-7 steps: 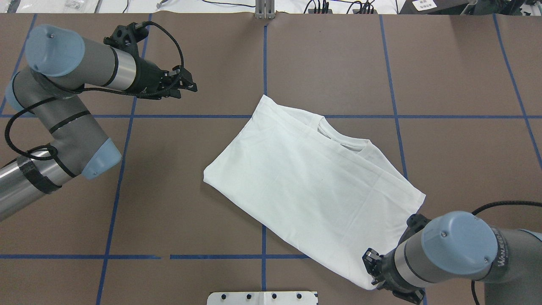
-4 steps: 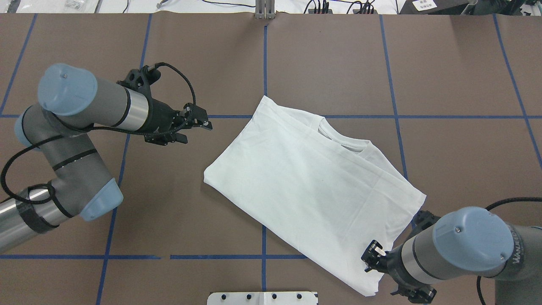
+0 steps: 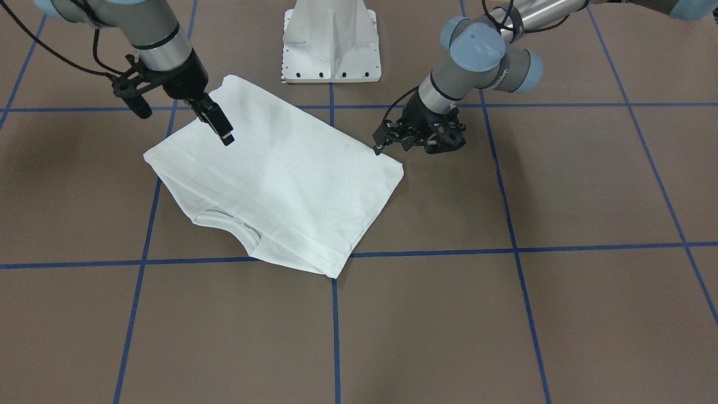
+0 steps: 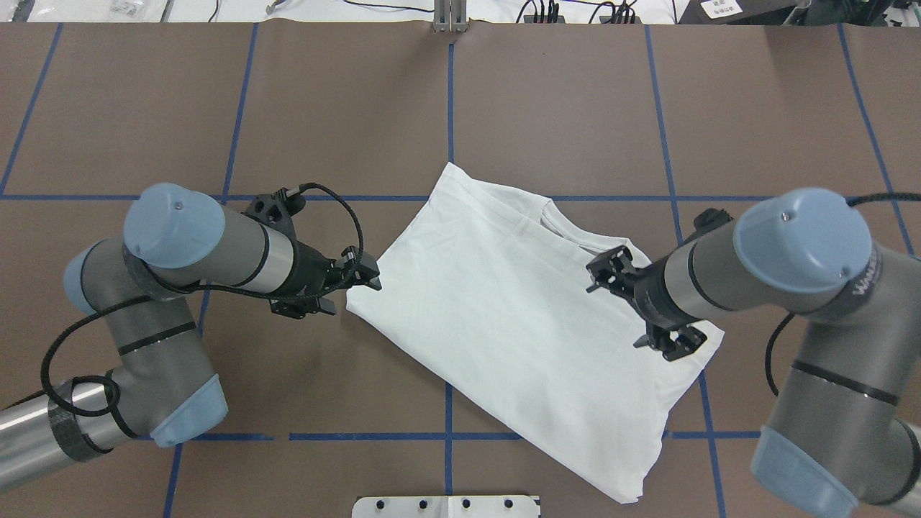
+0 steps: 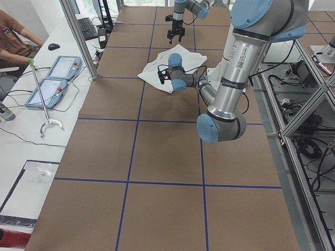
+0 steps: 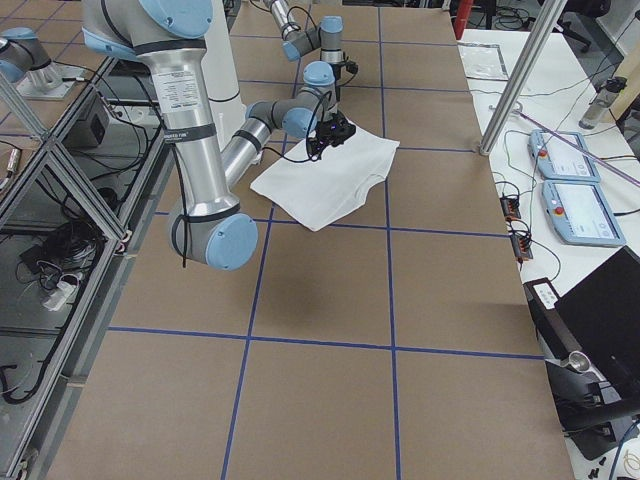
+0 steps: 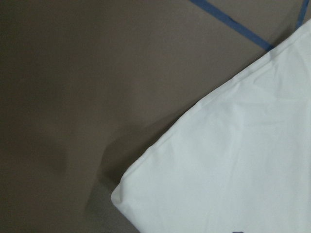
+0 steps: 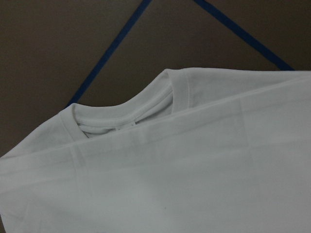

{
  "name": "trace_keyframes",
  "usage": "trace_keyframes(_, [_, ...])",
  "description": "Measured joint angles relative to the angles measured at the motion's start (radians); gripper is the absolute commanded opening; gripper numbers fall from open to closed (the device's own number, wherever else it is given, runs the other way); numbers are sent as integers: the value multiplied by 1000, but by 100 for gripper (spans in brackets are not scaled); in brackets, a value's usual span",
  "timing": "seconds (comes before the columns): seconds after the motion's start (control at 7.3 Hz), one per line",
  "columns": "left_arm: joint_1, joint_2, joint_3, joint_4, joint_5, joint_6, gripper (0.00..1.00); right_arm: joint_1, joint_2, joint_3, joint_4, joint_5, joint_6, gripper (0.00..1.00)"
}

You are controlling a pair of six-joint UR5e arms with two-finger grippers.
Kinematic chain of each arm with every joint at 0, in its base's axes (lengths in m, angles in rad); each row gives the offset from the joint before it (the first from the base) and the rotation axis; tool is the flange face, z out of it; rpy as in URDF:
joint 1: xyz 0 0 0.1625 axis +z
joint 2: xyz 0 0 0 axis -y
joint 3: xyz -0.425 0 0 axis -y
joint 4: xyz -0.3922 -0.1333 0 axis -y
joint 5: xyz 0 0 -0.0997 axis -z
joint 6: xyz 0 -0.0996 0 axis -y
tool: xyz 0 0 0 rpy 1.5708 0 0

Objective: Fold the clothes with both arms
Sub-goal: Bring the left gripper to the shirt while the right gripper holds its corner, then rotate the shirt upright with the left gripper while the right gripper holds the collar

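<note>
The white shirt [image 4: 518, 316] lies folded mid-desk [image 4: 575, 108]. The left pincer [image 4: 372, 278] is just beside one corner, and the right pincer [image 3: 226, 136] hangs over the cloth. Neither is clenched.

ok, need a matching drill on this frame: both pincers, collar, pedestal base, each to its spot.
1. left pincer
2. right pincer
3. collar
4. white pedestal base

A. above the T-shirt's folded top layer
B. off the shirt, at the table's robot-side edge
C. at a shirt corner
D. peeking from under the folded layer

Pairs: 1-C, 2-A, 3-D, 4-B
</note>
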Motion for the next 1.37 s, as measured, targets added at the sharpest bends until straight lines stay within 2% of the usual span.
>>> trace_keyframes(0.14, [13,-6,18,2,16,0,66,23,13,-32,2,-5,-44,100])
trace_keyframes(0.27, [17,-9,28,3,36,2,24,33,18,-48,3,-9,-63,100])
trace_keyframes(0.41, [17,-9,33,4,48,4,0,37,22,-56,4,-10,-71,100])
trace_keyframes(0.96, [-46,-7,60,5,81,111,0,39,30,-61,5,-12,-69,100])
trace_keyframes(1.23, [-128,-50,145,-5,105,231,0,39,36,-61,5,-11,-64,100])
trace_keyframes(1.37, [-183,-122,235,-17,111,268,0,37,38,-62,4,-10,-65,100])
